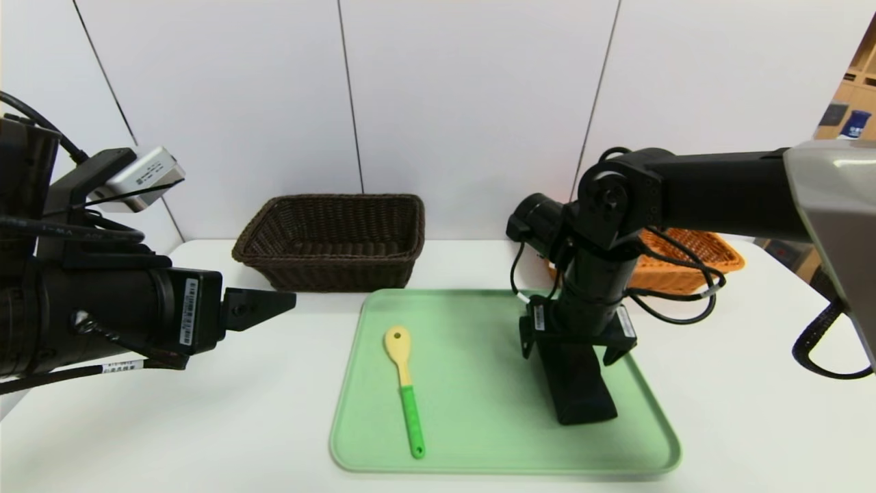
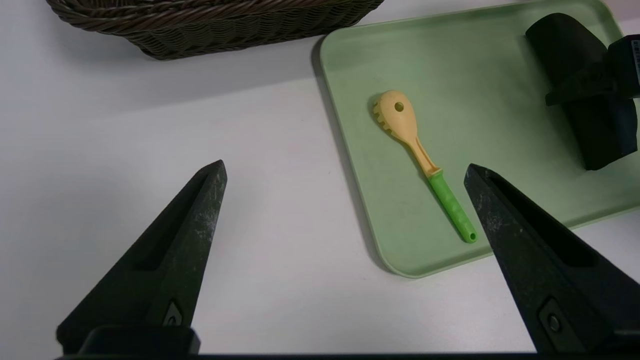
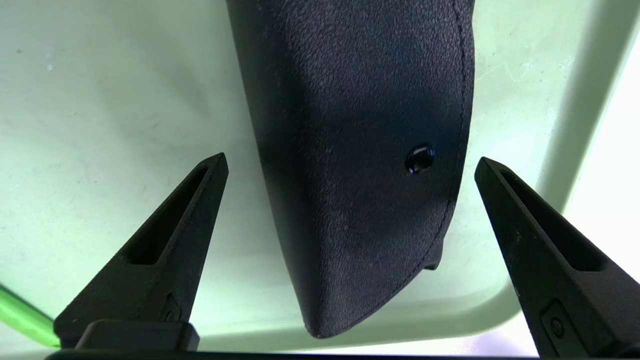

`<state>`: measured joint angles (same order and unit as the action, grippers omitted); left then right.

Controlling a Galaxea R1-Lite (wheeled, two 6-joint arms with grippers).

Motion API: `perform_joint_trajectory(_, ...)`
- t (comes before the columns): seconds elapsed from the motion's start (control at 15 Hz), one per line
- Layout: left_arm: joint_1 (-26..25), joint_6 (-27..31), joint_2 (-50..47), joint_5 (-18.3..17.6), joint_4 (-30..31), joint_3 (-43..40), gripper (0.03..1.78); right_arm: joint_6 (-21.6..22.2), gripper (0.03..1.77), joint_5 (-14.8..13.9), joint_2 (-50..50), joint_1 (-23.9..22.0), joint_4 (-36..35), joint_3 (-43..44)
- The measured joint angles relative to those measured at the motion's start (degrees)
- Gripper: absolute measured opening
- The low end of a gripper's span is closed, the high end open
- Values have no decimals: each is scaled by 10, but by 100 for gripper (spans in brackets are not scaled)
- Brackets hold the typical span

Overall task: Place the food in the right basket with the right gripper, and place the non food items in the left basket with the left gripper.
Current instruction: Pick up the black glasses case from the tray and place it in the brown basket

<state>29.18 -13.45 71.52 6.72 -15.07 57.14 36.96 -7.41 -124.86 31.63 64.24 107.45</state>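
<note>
Black leather case [image 1: 578, 387] lies on the pale green plastic tray [image 1: 479, 411], straddled by the right gripper [image 3: 350, 165], jaws spread to grasp; left gripper [image 2: 345, 172] waits, spread.

Head camera overlooks tray [image 1: 479, 411]; wrist cameras look down closer, sharing it.

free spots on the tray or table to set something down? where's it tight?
Bare tray between the spoon and the black case. Bare table left of the tray, under the open left gripper. Tight at the tray's right: the open right gripper straddles the case.
</note>
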Motion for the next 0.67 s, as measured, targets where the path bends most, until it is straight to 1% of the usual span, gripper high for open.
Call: perform_joint_trajectory(0.67, -3, 0, 0, -2, 0, 0, 169, 0, 170, 0, -18, -1, -13, 2)
